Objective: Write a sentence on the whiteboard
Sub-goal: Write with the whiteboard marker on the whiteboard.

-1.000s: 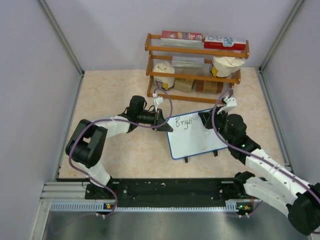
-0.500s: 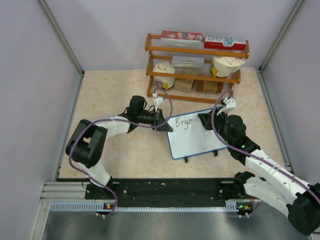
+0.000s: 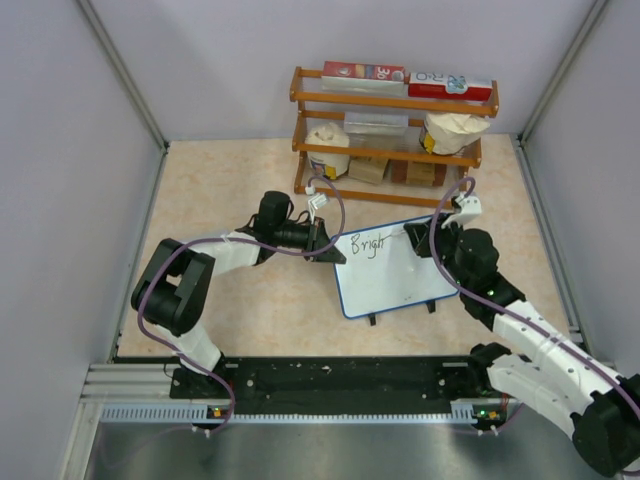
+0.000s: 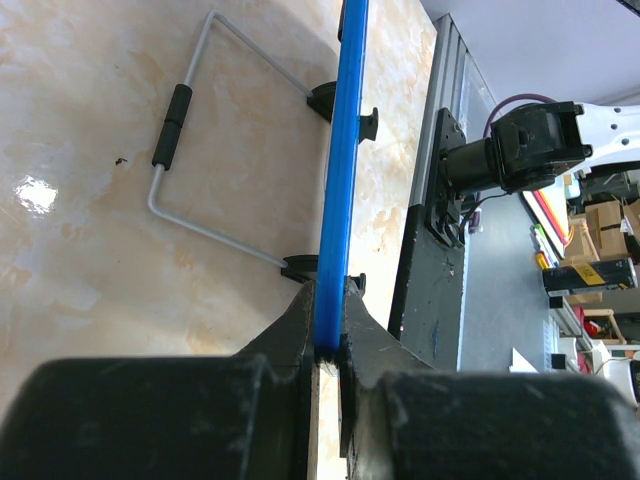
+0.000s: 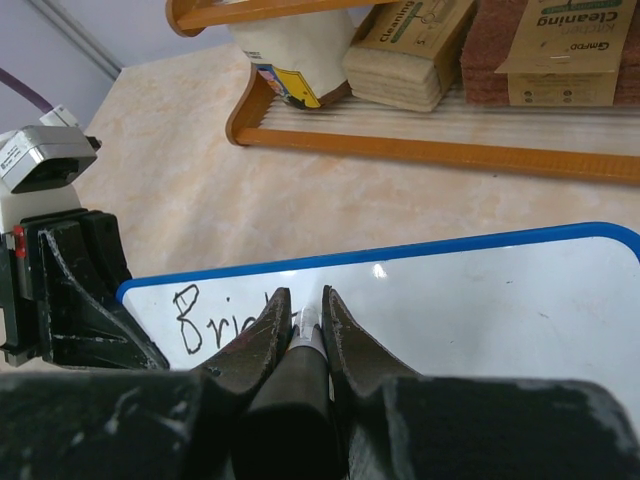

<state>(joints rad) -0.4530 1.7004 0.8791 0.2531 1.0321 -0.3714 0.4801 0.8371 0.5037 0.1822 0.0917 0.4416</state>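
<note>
- While the left gripper (image 4: 328,338) is pinching the thin blue rim of the whiteboard (image 4: 346,140), its jaws are standing almost closed on that edge, and the board is stretching straight away from the fingertips.
- Just to one side of those fingertips, a wire stand (image 4: 190,150) with a black sleeve is reaching out from the board's back over the table (image 3: 230,190), fixed to the board by two small black clips.
- The right gripper (image 5: 302,318) is squeezing a dark marker (image 5: 288,385) between tightly closed jaws. The marker's pale tip is poking out just ahead of the fingertips, close over the white surface; whether it is touching, I cannot tell.
- Beside that tip, towards the left gripper, the sentence (image 5: 215,322) is showing only its start in black. It is reading "Brigh" from above, with its last letters hiding behind the fingers in the wrist view.
- Across the board, the two grippers are facing each other, the left one holding the short edge farthest from the right one.
- Well beyond the right gripper's fingertips, a loaded wooden rack (image 5: 420,150) is standing at the back of the table.
</note>
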